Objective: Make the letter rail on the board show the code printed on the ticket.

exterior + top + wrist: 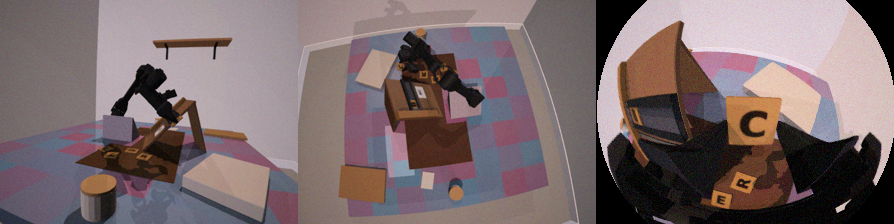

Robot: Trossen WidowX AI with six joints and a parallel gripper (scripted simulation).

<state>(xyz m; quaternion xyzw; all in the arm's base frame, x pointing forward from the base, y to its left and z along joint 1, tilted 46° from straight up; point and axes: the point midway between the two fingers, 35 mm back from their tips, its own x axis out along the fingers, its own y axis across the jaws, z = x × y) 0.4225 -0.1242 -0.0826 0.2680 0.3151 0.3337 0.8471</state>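
My gripper is shut on the C tile, held raised with its letter upright in the wrist view. It is off the rail's open end, with a gap between. The dark rail runs across the sloping board. A B tile sits at its far end. The white ticket is on the board; its print is too blurred to read. An R tile and an E tile lie loose.
More loose tiles lie on the brown mat, partly under the arm in the top view. A cream slab lies beside the board. A lidded jar stands near the counter's edge.
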